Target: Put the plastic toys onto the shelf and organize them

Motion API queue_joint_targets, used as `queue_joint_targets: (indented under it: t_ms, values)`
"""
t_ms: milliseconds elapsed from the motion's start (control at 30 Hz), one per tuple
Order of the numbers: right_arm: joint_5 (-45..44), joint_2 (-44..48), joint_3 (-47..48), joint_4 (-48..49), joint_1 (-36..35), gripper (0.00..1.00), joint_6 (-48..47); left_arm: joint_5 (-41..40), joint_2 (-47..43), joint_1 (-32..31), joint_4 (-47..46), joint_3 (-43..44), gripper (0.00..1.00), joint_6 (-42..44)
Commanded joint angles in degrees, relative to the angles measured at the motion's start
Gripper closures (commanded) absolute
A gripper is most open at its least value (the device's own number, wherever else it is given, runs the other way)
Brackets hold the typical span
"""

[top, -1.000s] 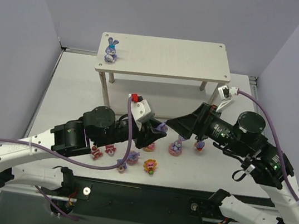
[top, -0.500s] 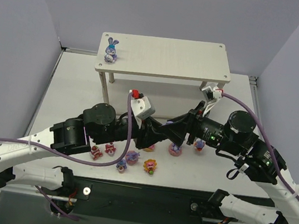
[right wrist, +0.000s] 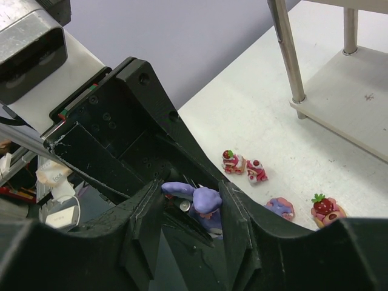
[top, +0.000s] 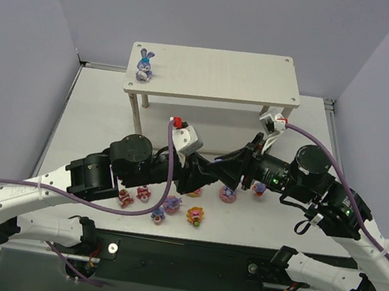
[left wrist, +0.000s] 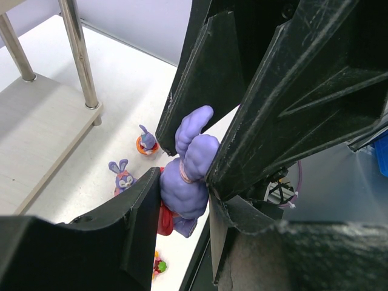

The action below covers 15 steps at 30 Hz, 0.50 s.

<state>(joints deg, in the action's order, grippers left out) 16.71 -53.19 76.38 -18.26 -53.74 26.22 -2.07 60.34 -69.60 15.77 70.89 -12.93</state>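
Left pincer: clamped shut on a purple bunny. It grips the bunny low on the body, and the ears stick out past the fingertips.
Right pincer: nose to nose with the left one, its fingers standing either side of the same bunny. We cannot tell whether they press on it or only flank it.
Meeting place: above the table, at about six o'clock from the shelf, over the scattered toys.
Step in hand: we judge this to be a hand-over of the bunny from left to right, with the shelf as its destination.
Done: one bunny on the shelf stands upright at the nine o'clock end of the top board.
Left on the table: we count about eight toys in a loose cluster. At its seven o'clock side are red cake pieces, at six o'clock an orange piece, and at three o'clock small bunnies. One more is partly hidden under the pincers.
Progress: early, in our judgement. One toy is placed and one is in the air, and the rest wait on the table.
Risk: the figurine is tiny and caught between four fingers, so we think it could slip during the exchange.
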Motion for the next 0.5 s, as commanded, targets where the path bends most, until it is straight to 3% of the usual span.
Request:
queue_joint_targets:
  t_ms: [0,167,367,467]
  values:
    - [-1.50,-0.34,-1.41,1.12,-0.58,0.97,-2.31,2.07,-1.62,-0.09,-4.70,4.08,1.00,-0.69]
    - [-1.94,-0.25,-1.41,2.88,-0.67,1.00,-2.75,1.45,-2.15,-0.09,-4.70,3.64,1.00,-0.78]
    - [-3.08,-0.42,-0.53,3.58,-0.67,1.00,-2.66,0.14,-2.59,-0.18,-4.08,2.94,0.89,-0.78]
    - [-4.05,-0.51,0.00,3.58,-0.67,1.00,-2.40,-1.01,-3.03,-0.18,-4.08,2.59,0.79,-0.78]
